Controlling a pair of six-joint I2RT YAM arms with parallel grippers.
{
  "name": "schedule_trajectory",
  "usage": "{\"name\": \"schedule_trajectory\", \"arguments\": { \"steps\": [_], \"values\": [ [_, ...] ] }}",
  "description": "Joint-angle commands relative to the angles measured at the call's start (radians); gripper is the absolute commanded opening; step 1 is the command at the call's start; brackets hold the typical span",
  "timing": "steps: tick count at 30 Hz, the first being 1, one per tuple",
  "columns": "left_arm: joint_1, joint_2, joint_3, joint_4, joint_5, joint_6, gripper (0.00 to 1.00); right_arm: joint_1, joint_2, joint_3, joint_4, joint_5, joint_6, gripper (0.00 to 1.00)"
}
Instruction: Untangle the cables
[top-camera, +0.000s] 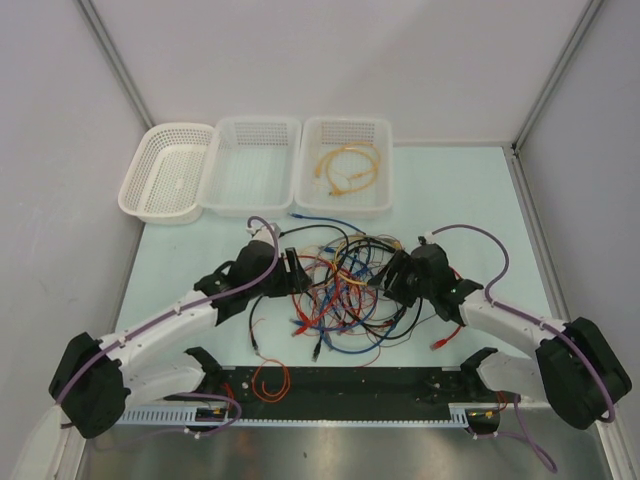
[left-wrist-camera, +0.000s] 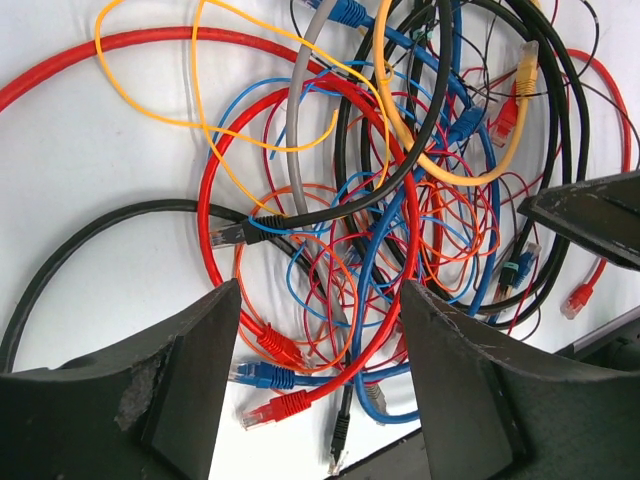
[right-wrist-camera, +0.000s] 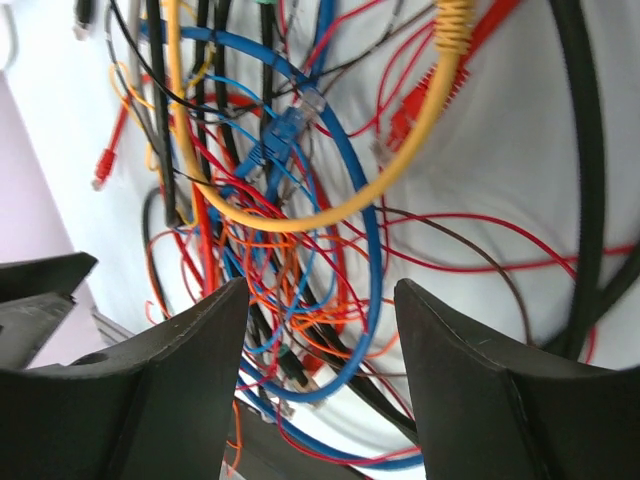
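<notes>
Left fingers (left-wrist-camera: 185, 395) and right fingers (right-wrist-camera: 180, 385) both spread wide above the cables (top-camera: 340, 285), gripping nothing.

No readable text, label or number shows on the cables (top-camera: 340, 290) or baskets (top-camera: 250, 165).

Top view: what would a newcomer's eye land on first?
A knotted heap of red, blue, black, yellow and orange cables lies centre-frame. The left gripper and right gripper flank it, both open. At the far edge, the rightmost basket of three holds one yellow cable.
</notes>
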Motion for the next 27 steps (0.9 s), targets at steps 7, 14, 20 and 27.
{"name": "schedule_trajectory", "arguments": {
  "steps": [7, 14, 20, 27],
  "values": [
    [0.0, -0.049, -0.025, -0.013, -0.016, -0.013, 0.71, -0.065, 0.166, -0.027, 0.302, -0.051, 0.079, 0.59],
    [0.0, -0.068, -0.043, -0.027, -0.031, -0.013, 0.71, -0.087, 0.255, -0.027, 0.397, -0.065, 0.079, 0.28],
    [0.0, -0.085, -0.026, -0.031, -0.039, -0.013, 0.71, -0.038, 0.045, -0.018, 0.226, -0.002, 0.015, 0.0],
    [0.001, -0.157, 0.02, -0.041, -0.085, -0.002, 0.71, 0.134, -0.344, 0.109, -0.159, 0.18, -0.123, 0.0]
  ]
}}
